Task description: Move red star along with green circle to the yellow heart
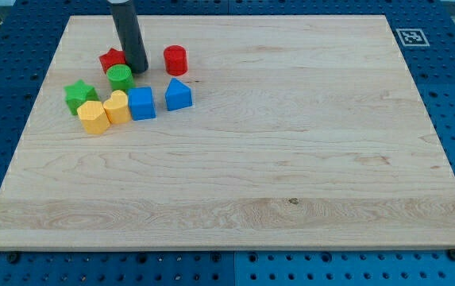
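Eight blocks cluster around my tip point(137, 70), a bare rod end with nothing to spread or pinch. Left and below it sits the green star point(76, 95), then the yellow hexagon point(93, 117) and yellow heart point(117, 106). The red star point(112, 59) touches the tip's left side; the green circle point(120, 77) sits just below-left (apparently touching). Rightward: blue cube point(141, 103), blue triangular block point(178, 94), red cylinder point(175, 59).

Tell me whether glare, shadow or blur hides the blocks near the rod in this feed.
Camera view: even, soft light, no glare on the pale wooden board; blocks sharp, with only small shadows at their bases. My tip sits just right of the red star block and the green circle block, partly covering the star; the yellow heart block is clear.
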### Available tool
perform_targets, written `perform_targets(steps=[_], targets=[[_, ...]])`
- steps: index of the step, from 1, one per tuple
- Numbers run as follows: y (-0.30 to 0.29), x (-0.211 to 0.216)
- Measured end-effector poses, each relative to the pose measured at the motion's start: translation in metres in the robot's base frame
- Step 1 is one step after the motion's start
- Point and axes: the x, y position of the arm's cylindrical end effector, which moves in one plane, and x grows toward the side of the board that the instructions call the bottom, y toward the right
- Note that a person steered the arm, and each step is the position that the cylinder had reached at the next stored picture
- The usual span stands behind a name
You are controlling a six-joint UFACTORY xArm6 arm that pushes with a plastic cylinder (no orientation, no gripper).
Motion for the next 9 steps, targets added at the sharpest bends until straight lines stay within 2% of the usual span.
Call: perform_targets(steps=[2, 4, 9], targets=[[-0.011, -0.054], [-0.08, -0.053], [-0.053, -0.021]])
